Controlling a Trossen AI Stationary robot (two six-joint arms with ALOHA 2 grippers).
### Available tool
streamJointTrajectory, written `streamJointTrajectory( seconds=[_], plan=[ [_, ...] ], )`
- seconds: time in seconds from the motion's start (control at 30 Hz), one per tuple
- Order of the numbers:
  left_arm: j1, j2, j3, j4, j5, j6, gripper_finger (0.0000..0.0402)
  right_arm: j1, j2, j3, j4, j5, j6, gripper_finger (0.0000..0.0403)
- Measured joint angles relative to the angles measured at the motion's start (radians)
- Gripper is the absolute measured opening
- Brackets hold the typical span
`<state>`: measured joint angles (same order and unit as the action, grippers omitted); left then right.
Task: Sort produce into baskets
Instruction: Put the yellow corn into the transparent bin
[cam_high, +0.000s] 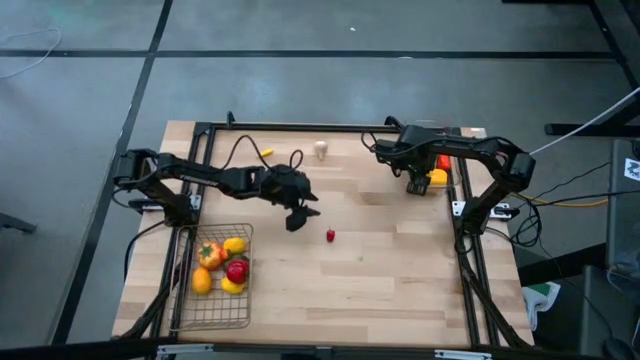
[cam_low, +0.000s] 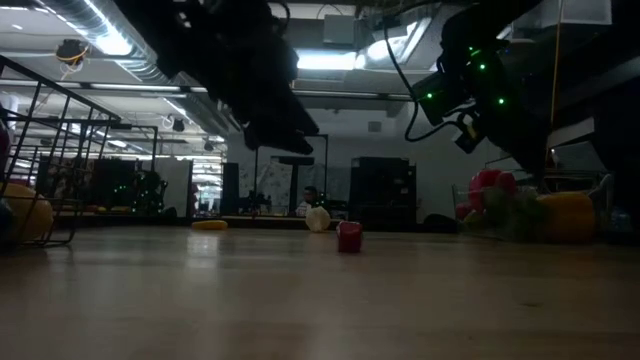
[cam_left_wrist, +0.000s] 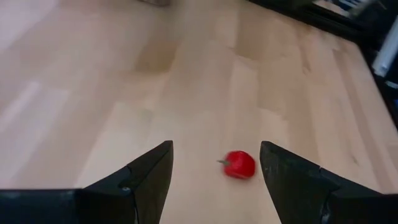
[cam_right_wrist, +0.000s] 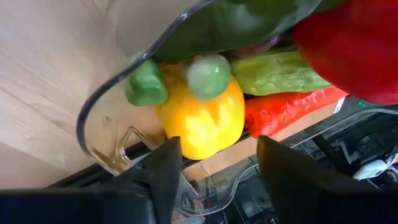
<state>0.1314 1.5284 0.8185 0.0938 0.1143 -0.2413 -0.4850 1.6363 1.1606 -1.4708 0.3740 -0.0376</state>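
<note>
we see the left gripper out over mid-table, fingers spread wide and holding nothing. in the left wrist view its two dark fingers frame bare wood, and a small red pepper piece lies on the table just ahead of them, nearer one fingertip, not touching either. from above, that same red piece sits just beyond the gripper, apart from it; in the low view it stands alone on the table.

the wire-mesh basket sits well behind and to the side of the left gripper, near the table's front left corner. it holds an orange pepper, a yellow piece, a red piece and an orange fruit, all bunched at the end nearest the arm.

the right gripper hangs over the clear plastic bin at the table's right edge. its fingers are spread apart with nothing between them. directly ahead of them the bin wall shows a yellow pepper, a red pepper, a long red piece and green pieces, probably cucumbers, packed together.

beyond the left gripper, near the table's far edge, lie a pale round piece and a small yellow piece, well apart from both grippers.
</note>
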Motion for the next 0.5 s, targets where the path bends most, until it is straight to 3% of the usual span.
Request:
streamJointTrajectory(
  seconds=[0.27,0.5],
  plan=[
    [0.160,-0.033,0.000,-0.009,-0.013,0.031,0.0237,0.000,0.000,0.000,0.000,0.000,-0.001,0.0254],
    [0.341,-0.061,0.001,-0.095,-0.123,0.002,0.0237,0.000,0.000,0.000,0.004,0.000,-0.001,0.0257]
  ],
)
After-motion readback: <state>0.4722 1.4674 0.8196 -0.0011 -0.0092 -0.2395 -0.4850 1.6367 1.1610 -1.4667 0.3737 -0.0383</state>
